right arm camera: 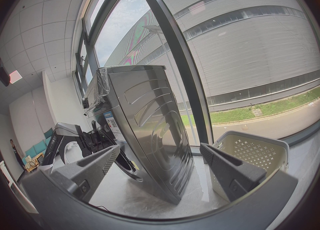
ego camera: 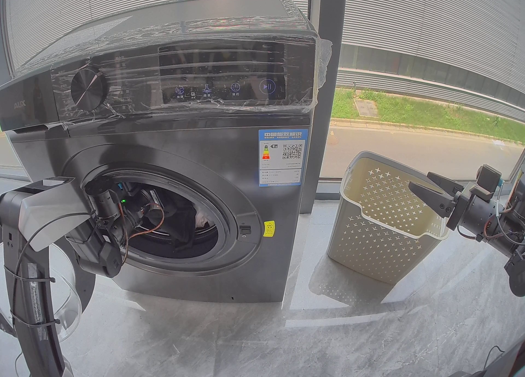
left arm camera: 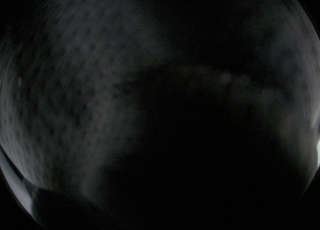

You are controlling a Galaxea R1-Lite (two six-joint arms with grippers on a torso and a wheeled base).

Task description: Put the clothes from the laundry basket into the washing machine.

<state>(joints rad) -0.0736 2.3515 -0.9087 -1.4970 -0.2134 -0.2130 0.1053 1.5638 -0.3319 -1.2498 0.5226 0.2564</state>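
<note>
Our left tool [ego camera: 172, 225] is inside the washing machine [ego camera: 219, 137], and we cannot tell its grip. The right tool [ego camera: 421, 181] gapes open. We should release deep inside.

washing machine [ego camera: 164, 137]: 1 | laundry basket [ego camera: 383, 230]: 1 (pale, with star-shaped holes) | control dial [ego camera: 87, 89]: 1, at the machine's upper left front corner | stickers on the machine's front: 2, one blue label [ego camera: 282, 157] and one yellow tag [ego camera: 268, 228] | clear door [ego camera: 65, 296]: 1, hangs open

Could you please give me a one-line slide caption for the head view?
Left arm in the open washing machine drum; right end effector open beside the laundry basket.
</note>
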